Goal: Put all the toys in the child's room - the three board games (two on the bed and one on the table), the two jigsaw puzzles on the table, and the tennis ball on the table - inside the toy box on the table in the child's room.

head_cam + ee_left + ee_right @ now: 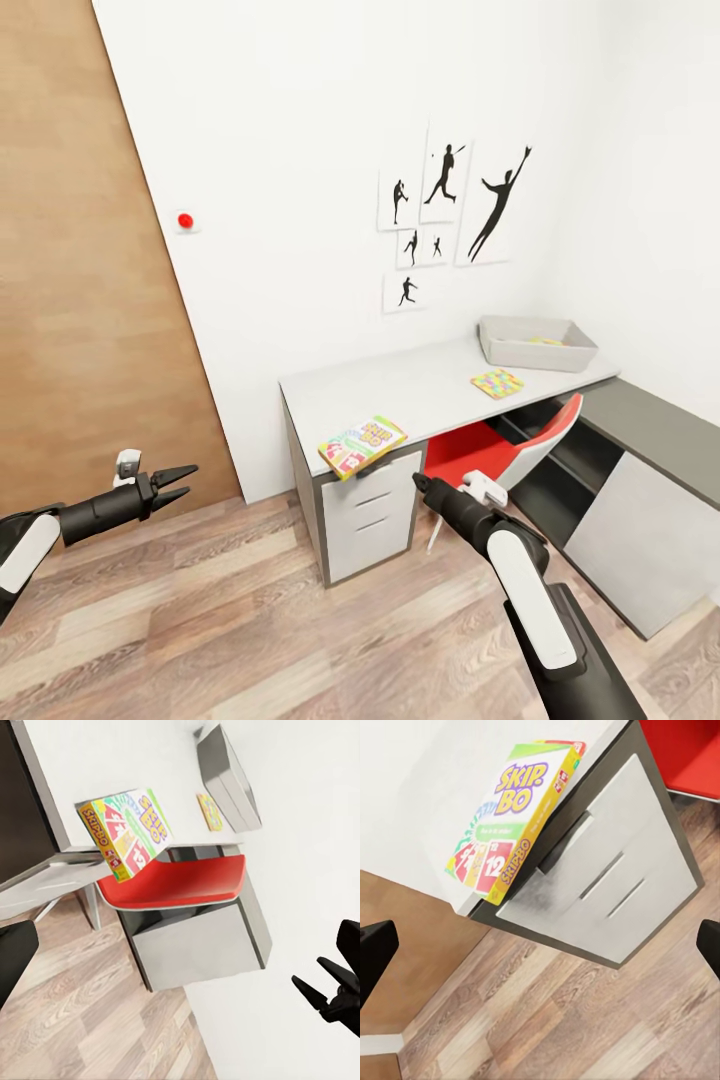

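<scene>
A Skip-Bo board game [362, 445] lies on the near corner of the table [420, 385], overhanging the front edge above the drawers; its cover is clear in the right wrist view [514, 817]. A jigsaw puzzle [497, 383] lies flat farther along. The toy box [535, 345] stands at the far end by the wall, with a sliver of something colourful inside. My right gripper [424, 486] is open, low in front of the drawers, just below the game. My left gripper [178, 482] is open over the floor, well left of the table. The tennis ball and the bed are out of view.
A red chair [500, 450] is tucked under the table. A white drawer unit [372, 510] sits below the game. A lower dark grey cabinet with a white door [645, 500] joins at the right. A wood door [80, 300] is at the left.
</scene>
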### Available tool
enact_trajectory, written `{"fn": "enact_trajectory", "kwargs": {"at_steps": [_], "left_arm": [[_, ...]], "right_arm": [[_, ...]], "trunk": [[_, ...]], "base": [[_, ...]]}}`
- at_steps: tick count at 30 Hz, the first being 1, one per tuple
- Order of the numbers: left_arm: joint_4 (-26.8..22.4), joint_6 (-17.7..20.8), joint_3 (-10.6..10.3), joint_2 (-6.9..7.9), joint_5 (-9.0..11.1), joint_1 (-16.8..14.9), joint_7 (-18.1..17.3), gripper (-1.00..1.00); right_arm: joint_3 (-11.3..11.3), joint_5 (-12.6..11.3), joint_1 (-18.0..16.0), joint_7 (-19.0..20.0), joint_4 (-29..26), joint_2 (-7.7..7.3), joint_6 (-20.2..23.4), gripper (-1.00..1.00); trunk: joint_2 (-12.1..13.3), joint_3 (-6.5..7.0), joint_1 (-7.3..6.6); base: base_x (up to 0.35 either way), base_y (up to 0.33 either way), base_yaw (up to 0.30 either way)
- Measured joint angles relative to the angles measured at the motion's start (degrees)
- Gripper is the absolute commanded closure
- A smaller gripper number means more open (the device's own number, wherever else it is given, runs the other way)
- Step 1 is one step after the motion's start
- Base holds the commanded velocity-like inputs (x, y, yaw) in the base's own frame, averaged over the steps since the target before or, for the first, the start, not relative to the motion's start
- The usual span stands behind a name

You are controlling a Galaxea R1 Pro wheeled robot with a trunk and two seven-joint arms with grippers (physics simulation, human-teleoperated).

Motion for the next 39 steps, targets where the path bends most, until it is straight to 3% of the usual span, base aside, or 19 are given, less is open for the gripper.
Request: {"fn": "enact_trajectory", "kwargs": {"at_steps": [39], "left_arm": [[-0.01,0.00,-0.08,-0.03,0.00,0.01,0.08,-1.00]], "right_arm": [[-0.03,0.02,0.01,0.01,0.46,0.18,-0.09,-1.00]], "trunk": [[0.01,3.69,0.00]], "base": [[0.000,0.000,0.011]]}}
